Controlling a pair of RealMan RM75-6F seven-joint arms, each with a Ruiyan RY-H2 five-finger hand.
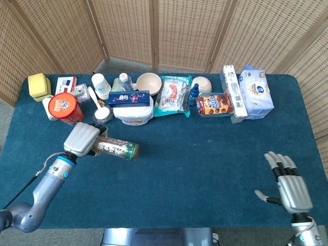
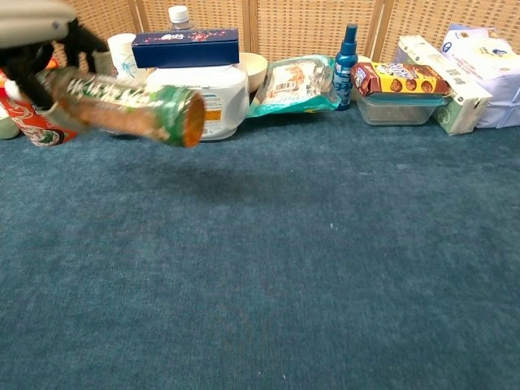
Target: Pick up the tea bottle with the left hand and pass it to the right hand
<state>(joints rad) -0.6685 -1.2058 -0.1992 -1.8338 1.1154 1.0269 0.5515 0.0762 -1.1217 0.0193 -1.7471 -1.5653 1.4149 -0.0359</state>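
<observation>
From above, the left hand (image 1: pixel 82 139) grips the tea bottle (image 1: pixel 117 148) by its cap end. The bottle lies roughly level, its orange base end pointing toward the middle of the table (image 1: pixel 205 154), just in front of the white tub (image 1: pixel 132 115) in the back row. The right hand (image 1: pixel 289 187) is moving inward, still well apart near the far right edge, holding nothing, its fingers spread and the thumb out to the side.

From the chest camera, the bottle (image 2: pixel 122 106) is clear of the cloth, its shadow lying on the table below, and it tilts slightly down toward the base. The left hand (image 2: pixel 36 28) shows only at the top left corner, wrapped over the bottle's far end. The right hand is outside this view.

To my eye the step in hand is the carry across to the handover. Doing it well means keeping the bottle high enough to clear the cloth and away from the cluttered back row. The free base half should be offered to the right hand, which has to keep coming inward. The left hand should let go only once the right has closed firmly.
</observation>
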